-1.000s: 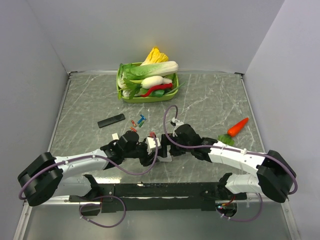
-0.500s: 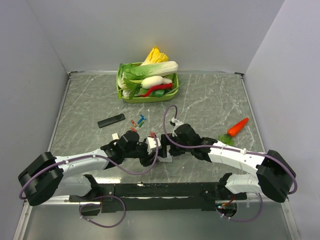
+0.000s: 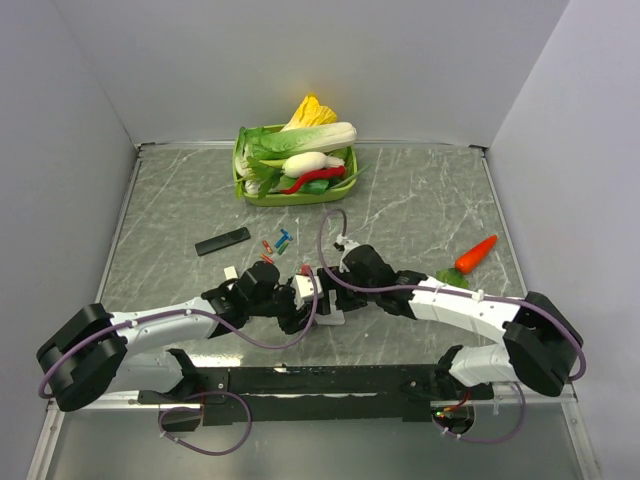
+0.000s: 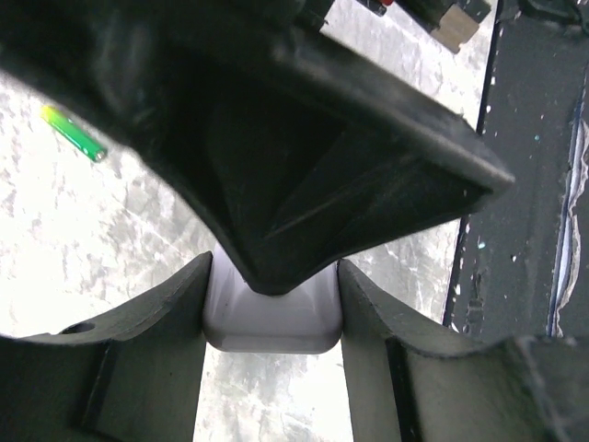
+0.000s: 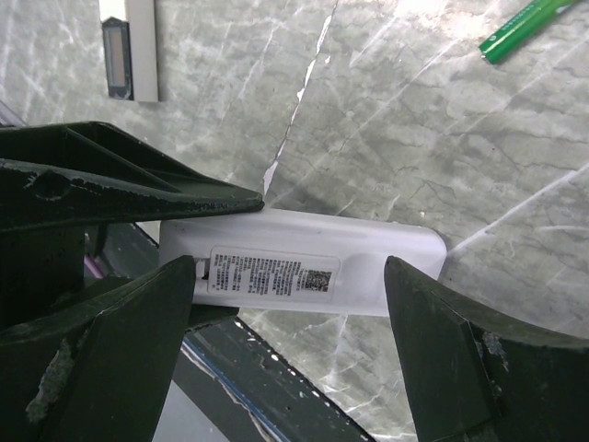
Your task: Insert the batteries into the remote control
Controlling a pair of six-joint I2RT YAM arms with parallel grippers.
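Note:
The white remote control (image 5: 368,262) lies label side up, one end clamped between my left gripper's (image 4: 273,308) fingers (image 4: 166,331). In the top view it sits near the table's front middle (image 3: 329,310), with the left gripper (image 3: 300,300) shut on it. My right gripper (image 5: 290,276) hovers just above the remote, jaws wide open on either side of it and not touching. Small red, blue and green batteries (image 3: 277,243) lie loose on the marble beyond both grippers. One green battery (image 5: 525,26) shows in the right wrist view, another (image 4: 74,133) in the left wrist view.
A black remote (image 3: 222,241) lies at mid left. A small white cover piece (image 3: 231,272) rests near the left arm. A green basket (image 3: 250,192) of vegetables stands at the back, and a carrot (image 3: 474,254) lies at the right.
The right arm has shifted a little to the left, bringing its open gripper over the remote. The left arm has held still with the remote in its grip.

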